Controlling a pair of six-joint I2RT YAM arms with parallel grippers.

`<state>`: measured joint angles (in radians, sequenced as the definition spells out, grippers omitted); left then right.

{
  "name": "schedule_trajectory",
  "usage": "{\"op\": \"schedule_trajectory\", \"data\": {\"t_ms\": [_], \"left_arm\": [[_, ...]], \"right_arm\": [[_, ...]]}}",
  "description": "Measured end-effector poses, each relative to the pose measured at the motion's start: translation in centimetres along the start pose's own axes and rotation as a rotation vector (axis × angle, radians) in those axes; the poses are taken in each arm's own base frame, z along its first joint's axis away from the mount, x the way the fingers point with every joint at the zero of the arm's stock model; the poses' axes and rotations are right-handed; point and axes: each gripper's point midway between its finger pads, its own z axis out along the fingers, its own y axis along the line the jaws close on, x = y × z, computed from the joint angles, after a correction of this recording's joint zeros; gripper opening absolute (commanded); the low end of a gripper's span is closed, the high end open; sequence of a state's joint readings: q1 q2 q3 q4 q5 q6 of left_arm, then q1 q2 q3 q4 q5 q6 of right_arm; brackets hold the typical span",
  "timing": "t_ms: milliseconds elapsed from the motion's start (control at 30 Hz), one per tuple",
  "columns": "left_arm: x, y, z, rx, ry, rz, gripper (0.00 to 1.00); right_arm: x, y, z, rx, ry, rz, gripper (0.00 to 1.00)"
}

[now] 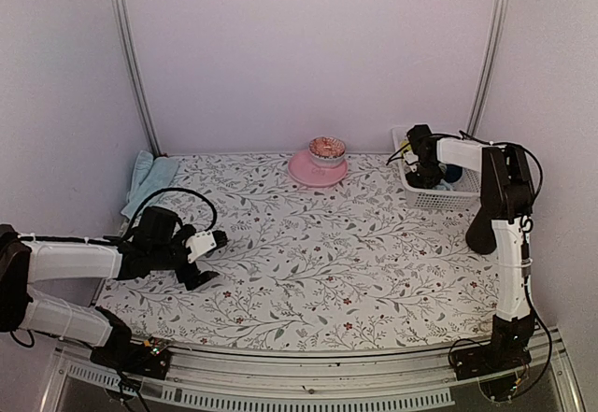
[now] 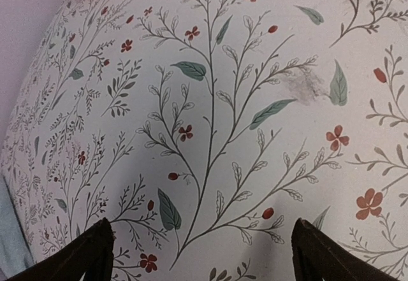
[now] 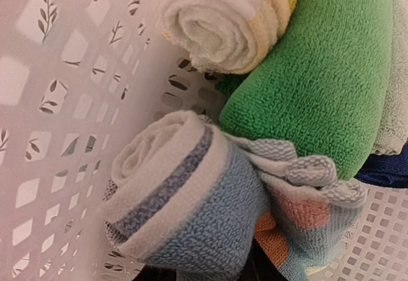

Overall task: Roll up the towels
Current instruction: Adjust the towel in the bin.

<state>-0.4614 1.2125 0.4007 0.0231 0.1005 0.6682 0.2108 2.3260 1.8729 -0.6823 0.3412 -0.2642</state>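
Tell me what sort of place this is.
Probably a robot test booth: bare walls with metal rails, a left arm and right arm bolted to a floral-covered table, and staged props, a white basket of rolled towels and a pink plate.

Light: bright, soft, even, faintly pink.
Shadows: weak, on the table (image 1: 327,272).
Glare: basket (image 3: 51,122) wall washed out.
Focus: towels (image 3: 191,211) fairly sharp.
Distortion: table pattern bulges.

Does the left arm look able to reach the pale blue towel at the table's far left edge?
Probably yes: the left gripper is open and the towel lies uncovered close beside it, with nothing between them.
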Motion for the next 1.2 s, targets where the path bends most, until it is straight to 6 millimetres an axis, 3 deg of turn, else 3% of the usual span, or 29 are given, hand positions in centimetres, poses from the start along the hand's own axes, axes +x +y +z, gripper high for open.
{"op": "schedule_trajectory", "data": {"t_ms": [300,500,733,933,1200], "left_arm": [[0.0,0.0,0.0,0.000,0.000,0.000,0.97],[0.0,0.0,0.0,0.000,0.000,0.000,0.97],[0.0,0.0,0.0,0.000,0.000,0.000,0.97],[0.0,0.0,0.0,0.000,0.001,0.000,0.97],[0.1,-0.1,0.0,0.000,0.001,0.000,0.97]], "right_arm": [[-0.1,0.2,-0.3,-0.033,0.013,0.021,0.10],[-0.5,0.7,-0.8,-0.192,0.003,0.114,0.04],[-0.7,1.1,-1.0,-0.434,-0.026,0.263,0.04],[-1.4,2.6,-1.7,-0.615,-0.066,0.373,0.04],[-2.2,3.5,-3.2,-0.766,-0.081,0.480,0.06]]}}
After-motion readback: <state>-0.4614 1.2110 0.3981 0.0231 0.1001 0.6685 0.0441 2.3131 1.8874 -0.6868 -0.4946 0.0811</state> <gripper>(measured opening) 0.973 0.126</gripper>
